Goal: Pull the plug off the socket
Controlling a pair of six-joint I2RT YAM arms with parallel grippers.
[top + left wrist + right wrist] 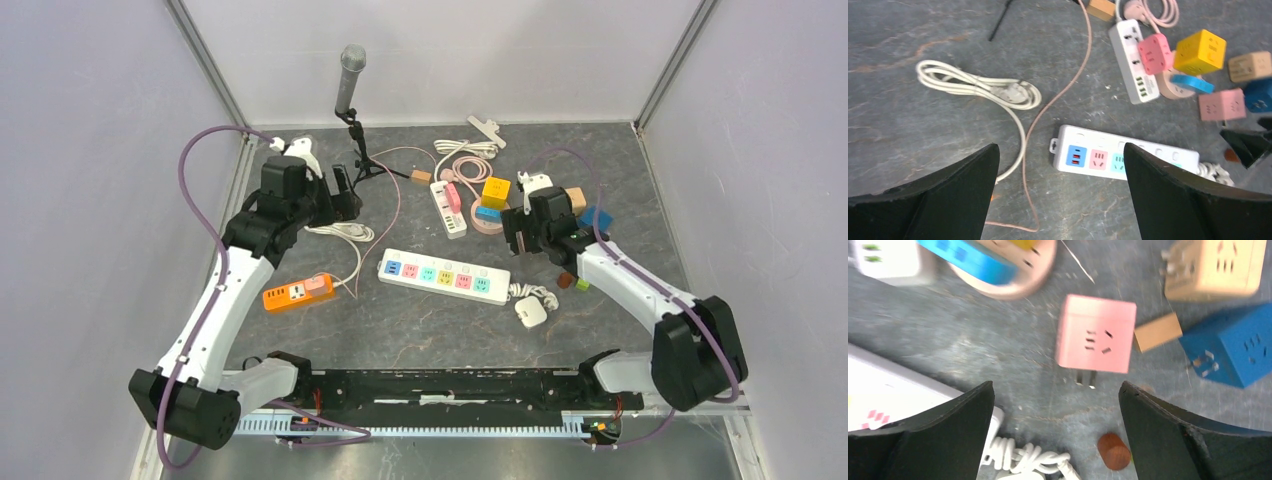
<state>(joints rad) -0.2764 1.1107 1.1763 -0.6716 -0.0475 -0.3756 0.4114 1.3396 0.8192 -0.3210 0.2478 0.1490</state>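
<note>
Fingers [948, 195] of L claw [1060, 192] are spread wide, nothing btw them. R claw [1055, 432] is likewise spread and empty, hanging over a loose pink cube adapter [1096, 333] that lies w/ prongs toward the fingers. On the worktop [420, 330] nearest the bases: orange strip [298, 293] at L, white plug w/ coiled cord [530, 312] at R. Next, long white strip [444, 275], axis running L-R, coloured sockets up. Further back, btw the two claws, the small white strip [449, 208] lies w/ long axis near-to-far, slightly slanted, USB end nearest. Pink cube plug [451, 196] sits on its top face at approx mid-length, standing up off the strip. Yellow cube [496, 191] is just R of it.
</note>
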